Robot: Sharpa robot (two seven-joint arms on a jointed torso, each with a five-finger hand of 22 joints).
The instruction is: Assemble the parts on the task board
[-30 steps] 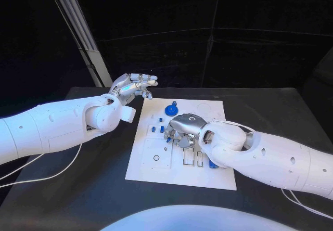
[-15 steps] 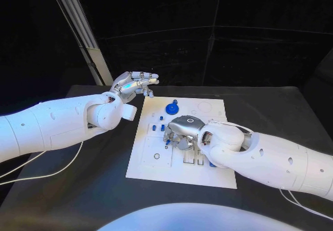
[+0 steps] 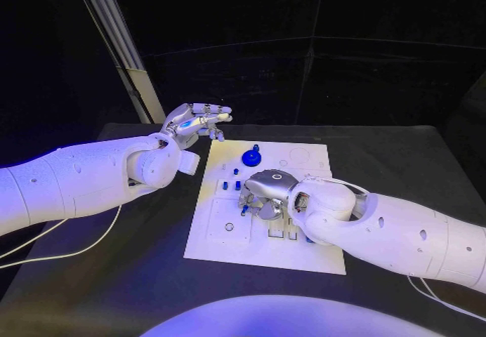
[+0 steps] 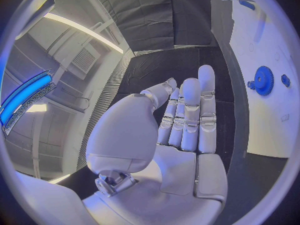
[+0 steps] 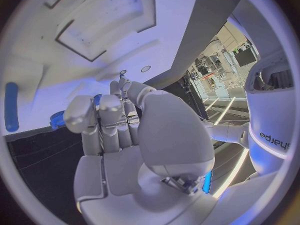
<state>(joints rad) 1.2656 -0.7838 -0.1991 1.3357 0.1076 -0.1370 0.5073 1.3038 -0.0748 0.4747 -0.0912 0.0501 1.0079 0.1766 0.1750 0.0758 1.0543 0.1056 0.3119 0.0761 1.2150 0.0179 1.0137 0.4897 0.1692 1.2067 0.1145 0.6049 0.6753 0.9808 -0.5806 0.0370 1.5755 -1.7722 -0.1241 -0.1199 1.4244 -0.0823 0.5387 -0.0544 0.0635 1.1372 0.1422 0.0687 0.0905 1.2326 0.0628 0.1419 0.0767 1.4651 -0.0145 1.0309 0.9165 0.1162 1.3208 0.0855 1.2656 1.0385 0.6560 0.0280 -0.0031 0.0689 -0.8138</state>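
Under the right hand (image 3: 265, 191), fingers curled down on the white board (image 3: 222, 242), small blue parts (image 3: 237, 186) lie; any grip is hidden. They look light, rigid, slippery: pinch their sides. Left hand (image 3: 194, 121) hovers beyond, empty.

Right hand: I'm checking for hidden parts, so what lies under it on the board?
The right hand hangs over the task board, near small blue parts. Whatever lies beneath its palm is covered.
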